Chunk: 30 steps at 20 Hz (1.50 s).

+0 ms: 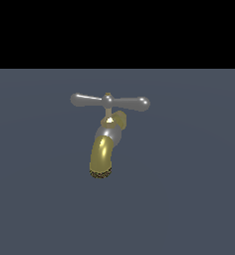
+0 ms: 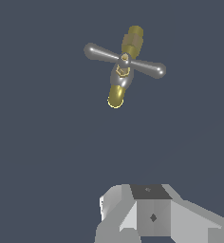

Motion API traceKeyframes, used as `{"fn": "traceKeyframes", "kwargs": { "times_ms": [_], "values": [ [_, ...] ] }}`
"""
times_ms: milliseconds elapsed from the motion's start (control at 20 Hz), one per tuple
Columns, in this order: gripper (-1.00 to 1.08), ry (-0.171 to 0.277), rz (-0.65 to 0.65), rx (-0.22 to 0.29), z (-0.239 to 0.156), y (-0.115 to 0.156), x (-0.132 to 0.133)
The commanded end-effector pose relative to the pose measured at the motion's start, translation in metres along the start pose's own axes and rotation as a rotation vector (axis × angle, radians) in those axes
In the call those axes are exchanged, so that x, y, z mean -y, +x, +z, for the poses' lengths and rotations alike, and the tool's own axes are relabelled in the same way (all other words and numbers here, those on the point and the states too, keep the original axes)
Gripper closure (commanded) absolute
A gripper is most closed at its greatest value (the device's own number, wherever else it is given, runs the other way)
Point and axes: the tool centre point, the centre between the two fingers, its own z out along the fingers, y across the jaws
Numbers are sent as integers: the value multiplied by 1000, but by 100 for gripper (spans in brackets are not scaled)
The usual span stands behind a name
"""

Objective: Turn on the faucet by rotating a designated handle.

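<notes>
Closest to our wrist camera is the gripper (image 2: 154, 216), a chunky grey and white block with a dark patch on top. We see only its body at the edge of the wrist picture. Its fingertips do not show, so we cannot tell if the jaws are apart or together. It holds nothing that we can see, and it does not show in the exterior view at all.

Well apart from it sits the faucet (image 1: 107, 139) on a flat blue-grey floor (image 1: 189, 199). It is small and shiny. Its gold spout (image 1: 101, 158) bends downward, with a rough dark rim at the open end. Above the spout is a silver collar (image 1: 109, 133), and beside that a gold nut (image 1: 120, 119).

On top of the faucet is the handle (image 1: 110, 101). It is a grey bar with two arms, and each arm ends in a round knob. The arms meet at a little ball in the middle. In the exterior view the bar lies almost level, one arm toward that view's left and one toward its right. In the wrist picture we see the handle (image 2: 125, 60) from above, crossing over the faucet (image 2: 124, 71).

Nothing touches the handle.
</notes>
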Motion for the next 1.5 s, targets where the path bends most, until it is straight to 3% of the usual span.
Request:
{"fn": "traceKeyframes", "kwargs": {
  "times_ms": [0, 400, 850, 1450],
  "values": [
    [108, 12, 21, 3, 2, 5, 1],
    [108, 76, 144, 24, 14, 36, 8],
    [108, 150, 370, 76, 42, 86, 20],
    [108, 184, 708, 154, 93, 149, 36]
  ]
}}
